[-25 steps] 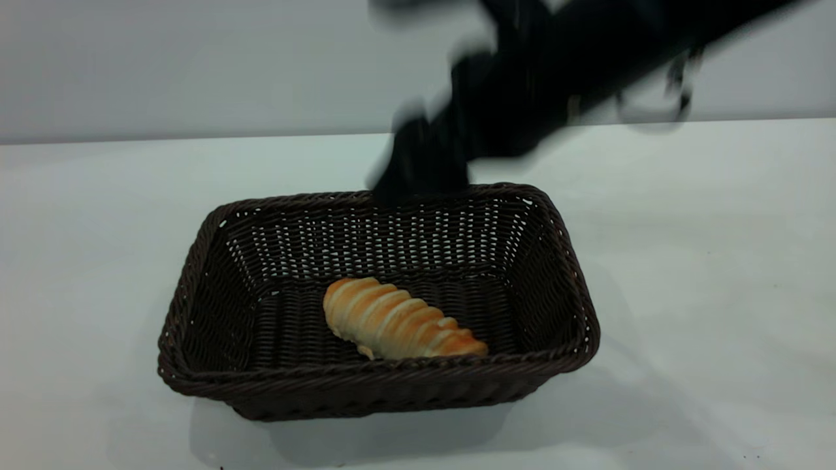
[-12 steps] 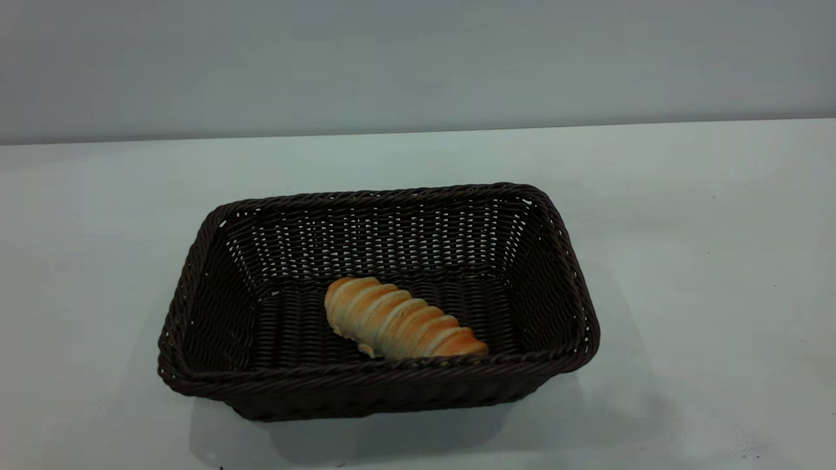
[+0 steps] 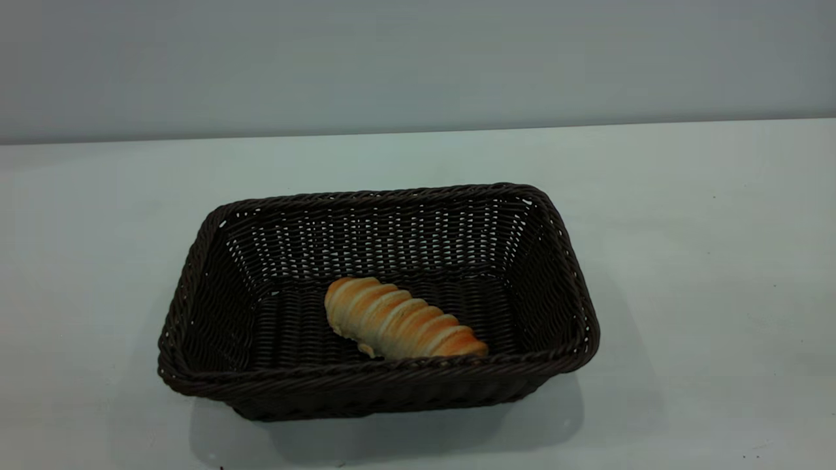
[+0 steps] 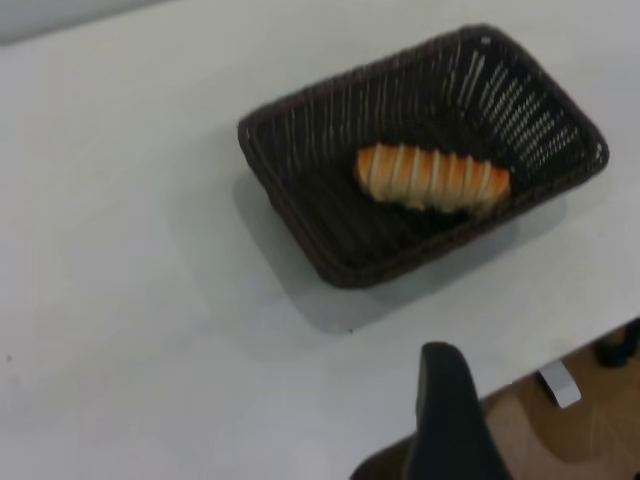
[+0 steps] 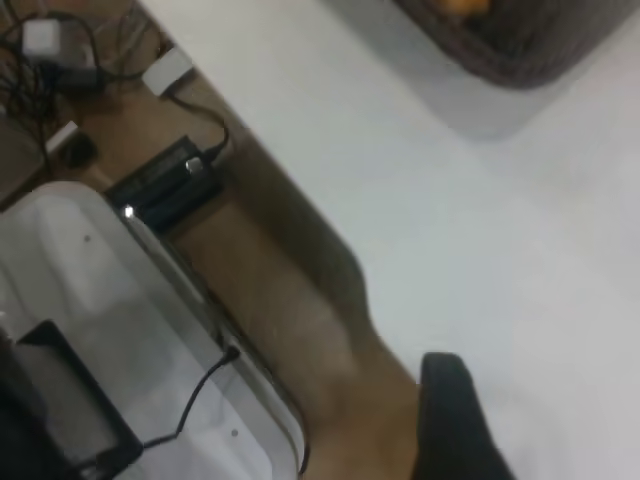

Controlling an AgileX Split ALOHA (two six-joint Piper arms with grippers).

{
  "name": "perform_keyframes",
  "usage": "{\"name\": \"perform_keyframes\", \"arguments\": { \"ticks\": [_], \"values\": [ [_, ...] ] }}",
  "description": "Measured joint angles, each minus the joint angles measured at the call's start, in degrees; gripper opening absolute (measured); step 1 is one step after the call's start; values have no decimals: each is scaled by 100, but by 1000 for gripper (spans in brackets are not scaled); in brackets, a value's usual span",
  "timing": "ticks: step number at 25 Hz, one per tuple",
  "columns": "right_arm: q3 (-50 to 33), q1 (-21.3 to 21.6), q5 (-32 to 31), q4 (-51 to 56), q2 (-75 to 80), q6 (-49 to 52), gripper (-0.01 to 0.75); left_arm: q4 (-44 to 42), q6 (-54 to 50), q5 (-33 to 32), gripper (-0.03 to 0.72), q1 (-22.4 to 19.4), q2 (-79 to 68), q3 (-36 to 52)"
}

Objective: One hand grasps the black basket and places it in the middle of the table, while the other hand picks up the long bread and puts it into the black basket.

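Note:
The black basket (image 3: 196,281) stands in the middle of the white table (image 3: 692,261), long side toward the exterior camera. Inside it lies the long bread (image 3: 401,320), golden with pale ridges, flat on the basket floor near the front wall. Neither arm appears in the exterior view. In the left wrist view the basket (image 4: 290,190) and the bread (image 4: 432,177) lie well away from my left gripper (image 4: 450,425), which hangs high near the table edge. My right gripper (image 5: 455,425) is also high, beyond the table edge, and only a basket corner (image 5: 520,55) shows there.
Past the table edge the right wrist view shows a brown floor with a black power strip (image 5: 165,185), cables and a pale plastic cover (image 5: 120,330). A small white block (image 4: 558,384) lies on the floor in the left wrist view.
A dark, blurred arm that reached over the basket's far rim one second ago has left the exterior view. The basket and the bread have stayed where they were.

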State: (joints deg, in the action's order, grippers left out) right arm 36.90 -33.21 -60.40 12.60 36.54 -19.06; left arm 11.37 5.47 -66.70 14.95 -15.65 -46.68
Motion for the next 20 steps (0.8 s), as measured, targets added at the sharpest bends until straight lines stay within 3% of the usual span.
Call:
{"name": "perform_keyframes", "arguments": {
  "ticks": [7,20],
  "values": [
    [-380,0,-597,-122,-1801,271,440,-148,-159,0,525,0,1181,795],
    [-660,0,-517,-52,-2177,321,403,-572,-241,0,525,0,1707,1016]
  ]
}}
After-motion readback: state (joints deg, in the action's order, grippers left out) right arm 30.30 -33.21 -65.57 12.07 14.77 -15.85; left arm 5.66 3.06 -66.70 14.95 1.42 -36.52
